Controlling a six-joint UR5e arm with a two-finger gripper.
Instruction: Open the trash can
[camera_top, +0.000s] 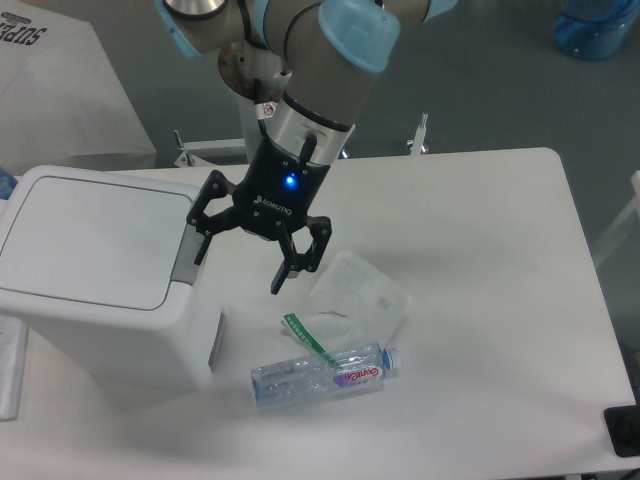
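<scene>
Gripper (240, 262) on my black two-finger head is spread wide, jaws apart with nothing between them, blue LED lit on the body. It hangs over the right edge of the large white boxy plastic trash can (95, 290), left finger (205, 235) over or beside the grey push-button strip (186, 253) on the rim; I can't tell from this view whether it's touching. Right finger (288, 268) is over bare tabletop, clear of the bin.

The bin sits at the left edge of the white tabletop (480, 300), reaching toward the front-left corner. Its flat lid (90, 240) is down and flush.

Just right of the bin, toward the front edge, a clear plastic water bottle (320, 375) lies on its side, cap pointing right. A crumpled clear plastic bag (360, 292) with a green strip lies behind it, touching or nearly so.
</scene>
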